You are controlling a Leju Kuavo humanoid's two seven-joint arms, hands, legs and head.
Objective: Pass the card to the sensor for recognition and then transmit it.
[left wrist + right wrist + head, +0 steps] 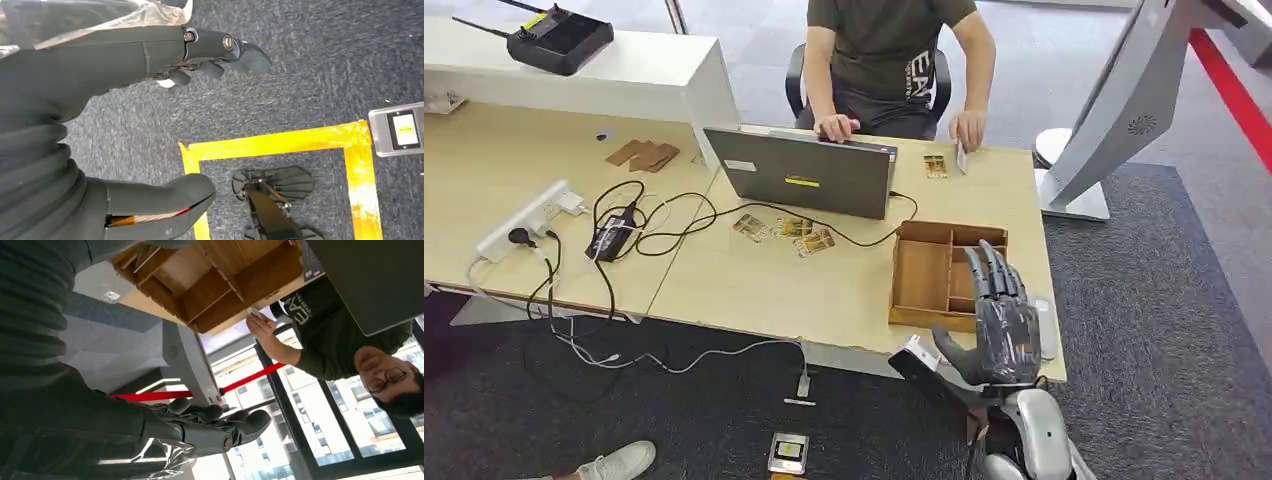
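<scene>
A long light wooden desk [754, 285] is seen across the head view, with a person [889, 60] seated at its far side behind an open grey laptop [802, 172]. A card [961, 158] is pinched in that person's hand [969, 128] at the far edge of the desk, well apart from the robot's right hand [1001, 318]. That hand is raised at the near edge of the desk, just in front of a wooden compartment tray [924, 275], its fingers extended and slightly apart, with nothing held. More cards [786, 231] are laid flat near the laptop's front, and another card [935, 166] is laid beside the person's hand. The left hand [150, 55] is hung over grey carpet [310, 65], fingers loosely curved and apart, nothing held.
</scene>
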